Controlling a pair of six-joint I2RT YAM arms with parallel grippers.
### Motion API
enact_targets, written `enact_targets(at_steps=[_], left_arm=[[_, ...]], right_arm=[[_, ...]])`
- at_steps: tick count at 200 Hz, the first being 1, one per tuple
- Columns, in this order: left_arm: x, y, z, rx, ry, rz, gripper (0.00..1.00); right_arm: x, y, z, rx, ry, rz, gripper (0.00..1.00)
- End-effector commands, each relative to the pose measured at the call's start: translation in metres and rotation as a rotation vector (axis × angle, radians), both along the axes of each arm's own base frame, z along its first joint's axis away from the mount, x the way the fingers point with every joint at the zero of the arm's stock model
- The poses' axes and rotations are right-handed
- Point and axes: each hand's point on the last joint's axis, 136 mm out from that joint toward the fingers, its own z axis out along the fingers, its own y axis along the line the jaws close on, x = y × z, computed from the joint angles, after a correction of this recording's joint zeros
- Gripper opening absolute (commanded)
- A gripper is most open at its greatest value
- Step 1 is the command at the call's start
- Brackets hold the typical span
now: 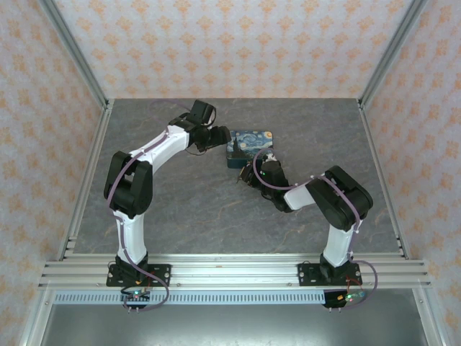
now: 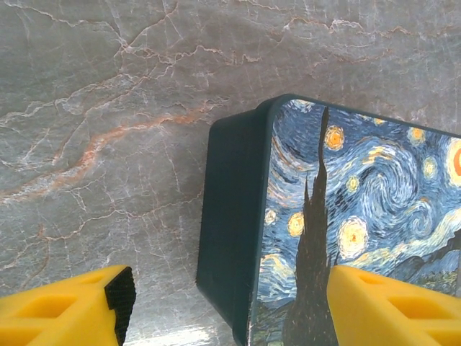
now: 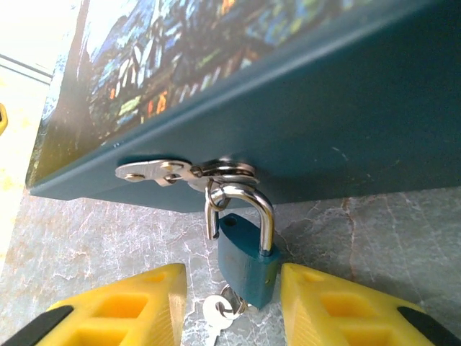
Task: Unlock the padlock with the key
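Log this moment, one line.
left gripper: open, straddling box edge | right gripper: open, flanking padlock | key: under padlock | padlock: on hasp

Links: left arm [image 1: 162, 144] and right arm [image 1: 336, 245] white; joints black
Cables: purplish cables [image 1: 113, 173] along both arms
Fingers: yellow fingers [image 3: 122, 310], recessed; lower corners
Bases: black base plates [image 1: 137, 274]; bottom

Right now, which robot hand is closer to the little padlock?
Right. The right gripper straddles the padlock; the left gripper hangs over another edge of the box, away from it.
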Motion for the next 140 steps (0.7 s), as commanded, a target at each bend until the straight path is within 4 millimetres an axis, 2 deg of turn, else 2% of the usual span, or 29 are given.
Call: enact_targets(at_steps=[1,23,43,99,140], left_arm=[[0.01,-0.001,0.008,-0.02,-0.019,0.009,0.71],[0.012,-0.002,0.01,-0.023,-0.022,0.01,0.71],[0.015,-0.002,0.011,-0.027,-0.025,0.011,0.71],[0.016,-0.002,0.016,-0.02,-0.033,0.003,0.71],[0.009,0.001,0.011,-0.006,-0.022,-0.003,0.71]], right_arm=[[-0.004,0.003,-0.018,-0.038,0.031,0.017,0.37],[-0.004,0.003,-0.021,-0.049,0.034,0.019,0.34],[-0.005,0.002,-0.024,-0.057,0.04,0.016,0.27],[-0.007,-0.008,-0.027,-0.085,0.041,-0.015,0.0],[-0.012,-0.02,-0.016,-0.093,0.026,-0.027,0.0]])
